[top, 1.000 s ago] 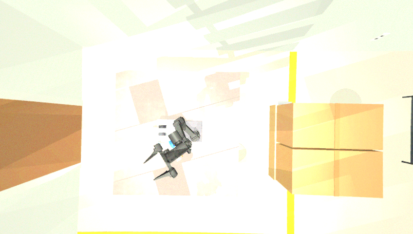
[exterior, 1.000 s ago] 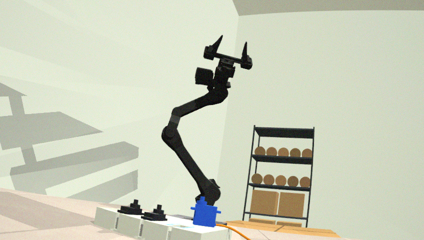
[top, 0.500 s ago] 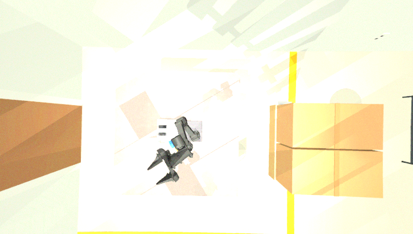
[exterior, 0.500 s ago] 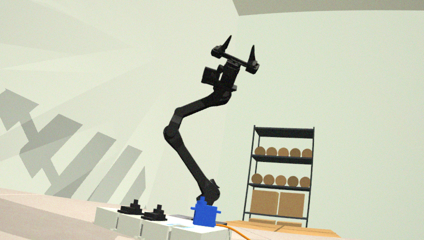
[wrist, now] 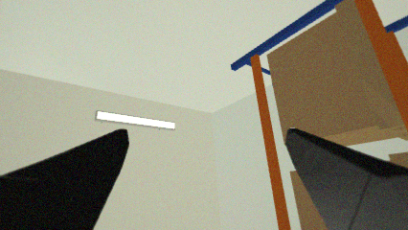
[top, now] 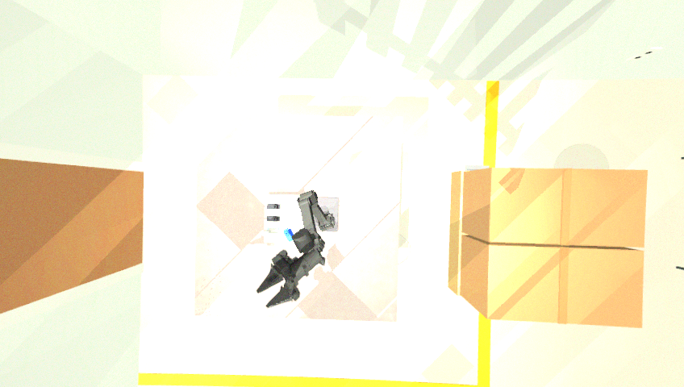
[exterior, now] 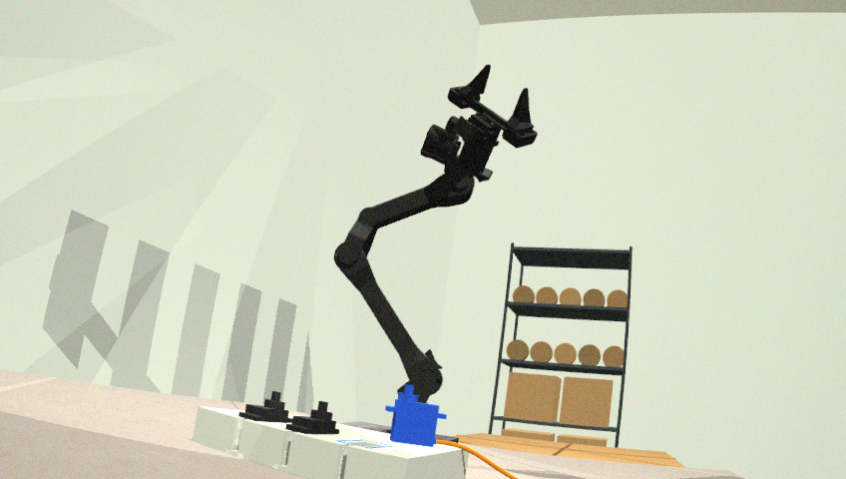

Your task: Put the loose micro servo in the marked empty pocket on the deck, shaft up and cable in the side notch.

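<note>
Our gripper [top: 261, 299] [exterior: 507, 77] [wrist: 208, 136] raised high, jaws wide open and holding nothing, our blue servo [top: 289, 234] [exterior: 413, 422] upright on the white deck [exterior: 406, 455], orange cable [exterior: 482, 455] trailing off.

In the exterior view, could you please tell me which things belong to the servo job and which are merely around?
Job:
- blue servo
- orange cable
- white deck
- gripper

Merely around:
- shelf rack
- round brown items
- cardboard boxes

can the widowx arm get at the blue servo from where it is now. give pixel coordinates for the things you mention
Probably yes: the claw [top: 261, 299] [exterior: 506, 77] [wrist: 208, 136] is open and nothing visibly covers the blue servo [top: 288, 234] [exterior: 413, 422], though the claw points upward and would have to swing down first.
</note>
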